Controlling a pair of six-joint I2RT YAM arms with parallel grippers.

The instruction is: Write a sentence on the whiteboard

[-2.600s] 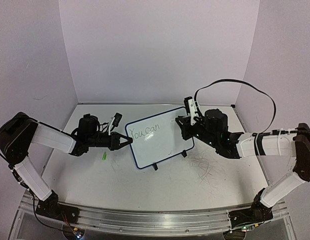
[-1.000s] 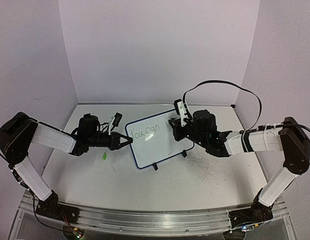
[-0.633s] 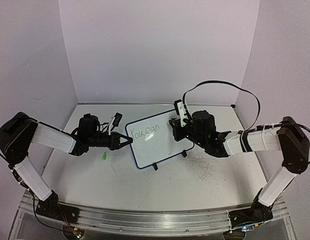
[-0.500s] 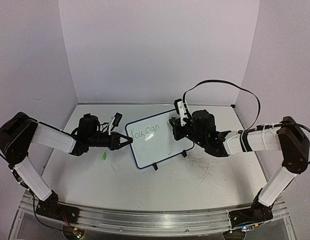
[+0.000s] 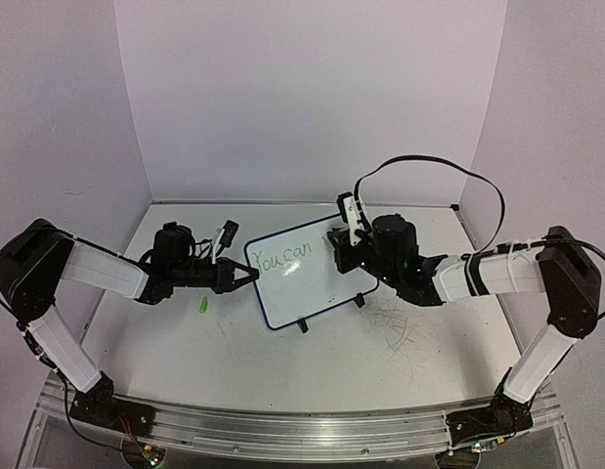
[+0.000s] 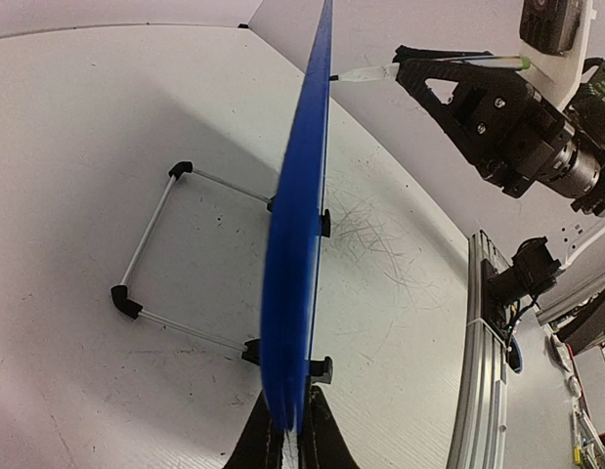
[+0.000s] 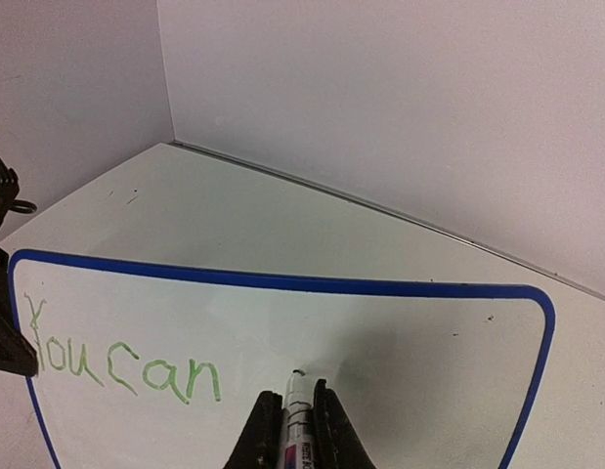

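- Here, the whiteboard [image 5: 312, 283] stands tilted at the centre of the scuffed tabletop [image 5: 380, 362], propped between the two arms.
- The left gripper [image 5: 251, 278] meets the board at its 9 o'clock edge. In the left wrist view its fingers [image 6: 312, 435] are clamped on the blue rim of the whiteboard [image 6: 297, 244], which runs edge-on straight up toward 12 o'clock.
- The right gripper [image 5: 341, 256] sits at the board's 2 o'clock corner, its fingers [image 7: 329, 430] closed around a marker [image 7: 295, 415].
- In the right wrist view the marker points toward 12 o'clock, and its tip rests on the white face just at 3 o'clock from the last written word.
- The sentence [image 7: 121, 362] so far reads "You can" in thin green letters along the left half of the whiteboard [image 7: 400, 332].
- Behind the board, a wire stand [image 6: 155, 254] with black corner pieces lies flat on the table.
- A small green object [image 5: 202, 306] lies on the tabletop at 8 o'clock from the left gripper, apart from the board.
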